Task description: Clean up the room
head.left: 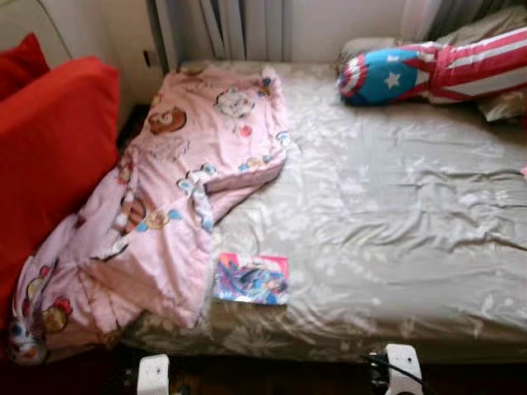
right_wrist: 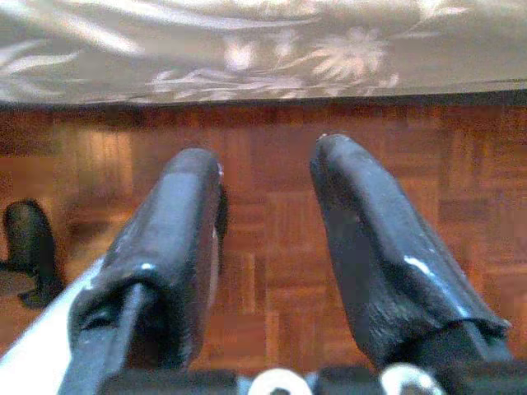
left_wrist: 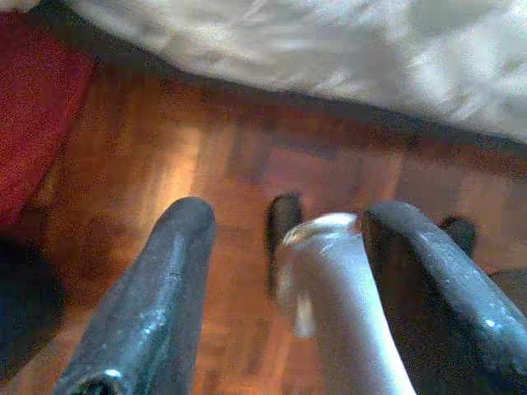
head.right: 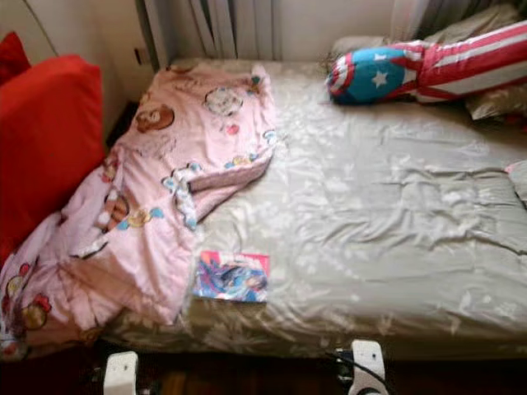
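Head stereo pair: high, looking forward and down across the bed (head.left: 395,214) from its near edge, the right eye shifted slightly sideways; both share the pink blanket (head.left: 165,189) and the book (head.right: 232,277). Wrist cameras: low, close, aimed down along their fingers at the parquet floor (right_wrist: 272,197) and the bed's edge.

The robot's left gripper (left_wrist: 284,222) has two long, rounded black fingers (left_wrist: 156,296) with a glossy, slightly scuffed surface; a pale silver-white limb part shows between them. The right gripper (right_wrist: 263,164) has the same black fingers (right_wrist: 375,247). At the bottom edge of the head views sit two white housings (head.left: 153,374), the right-hand one with a black cable.
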Controlling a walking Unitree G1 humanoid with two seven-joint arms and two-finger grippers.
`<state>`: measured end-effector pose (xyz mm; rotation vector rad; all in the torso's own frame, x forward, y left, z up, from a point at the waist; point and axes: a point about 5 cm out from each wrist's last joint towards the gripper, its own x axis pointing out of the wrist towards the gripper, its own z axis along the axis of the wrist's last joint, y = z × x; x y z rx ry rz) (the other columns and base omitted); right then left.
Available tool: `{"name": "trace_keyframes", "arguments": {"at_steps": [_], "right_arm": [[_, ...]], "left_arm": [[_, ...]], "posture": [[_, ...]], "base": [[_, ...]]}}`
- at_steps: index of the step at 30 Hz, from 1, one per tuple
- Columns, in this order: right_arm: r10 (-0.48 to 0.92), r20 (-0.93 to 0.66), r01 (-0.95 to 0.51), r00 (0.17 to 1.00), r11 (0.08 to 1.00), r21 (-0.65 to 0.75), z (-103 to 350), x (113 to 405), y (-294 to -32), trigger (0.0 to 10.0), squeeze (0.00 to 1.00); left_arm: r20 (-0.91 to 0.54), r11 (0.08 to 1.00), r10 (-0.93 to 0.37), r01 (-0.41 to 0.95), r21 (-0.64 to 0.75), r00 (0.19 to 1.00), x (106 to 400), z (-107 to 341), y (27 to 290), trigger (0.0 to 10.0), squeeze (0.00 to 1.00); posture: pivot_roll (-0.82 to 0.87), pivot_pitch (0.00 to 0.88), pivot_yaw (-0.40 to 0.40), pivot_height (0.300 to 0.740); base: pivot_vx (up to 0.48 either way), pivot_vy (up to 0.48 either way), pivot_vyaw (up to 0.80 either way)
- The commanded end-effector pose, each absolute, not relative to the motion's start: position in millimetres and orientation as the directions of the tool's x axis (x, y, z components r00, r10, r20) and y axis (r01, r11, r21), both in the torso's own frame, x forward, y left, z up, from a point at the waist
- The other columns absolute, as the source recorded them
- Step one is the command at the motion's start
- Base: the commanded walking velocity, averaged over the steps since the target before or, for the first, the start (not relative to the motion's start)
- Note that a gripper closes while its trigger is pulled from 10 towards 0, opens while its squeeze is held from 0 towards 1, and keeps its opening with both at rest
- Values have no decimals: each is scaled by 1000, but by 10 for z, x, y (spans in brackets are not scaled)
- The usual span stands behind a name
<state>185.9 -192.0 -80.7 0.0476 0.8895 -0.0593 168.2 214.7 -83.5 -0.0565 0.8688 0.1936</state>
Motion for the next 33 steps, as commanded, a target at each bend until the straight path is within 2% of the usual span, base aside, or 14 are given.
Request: {"name": "trace_keyframes", "arguments": {"at_steps": [1,3,4,5,13,33], "right_arm": [[-40,-790,79,612,997,11,-828,1812,-1948,10000,1000],[-39,-791,79,611,997,12,-829,1809,-1945,10000,1000],[-37,-792,77,610,997,12,-832,1805,-1940,10000,251],[-36,-793,75,608,997,13,-836,1802,-1931,10000,0],[-33,-803,72,595,997,12,-853,1772,-1919,10000,0],[-39,-805,77,592,997,8,-882,1625,-2078,10000,0]], "left_arm": [[-779,980,141,-200,21,611,1628,-868,2119,10000,0],[-779,980,142,-200,22,611,1629,-867,2120,10000,0],[-779,980,142,-199,22,611,1630,-867,2120,10000,0],[-779,980,141,-199,22,610,1631,-867,2120,10000,0],[-779,981,141,-192,27,612,1631,-866,2121,10000,0],[-776,981,134,-194,15,616,1641,-864,2108,10000,0]], "posture": [[-93,152,-24,740],[-93,152,-23,740],[-91,152,-24,740],[-92,152,-23,740],[-91,154,-24,740],[-89,152,-27,740]], "base": [[0,424,0],[0,420,0],[0,416,0],[0,409,0],[0,45,0],[0,0,0]]}}
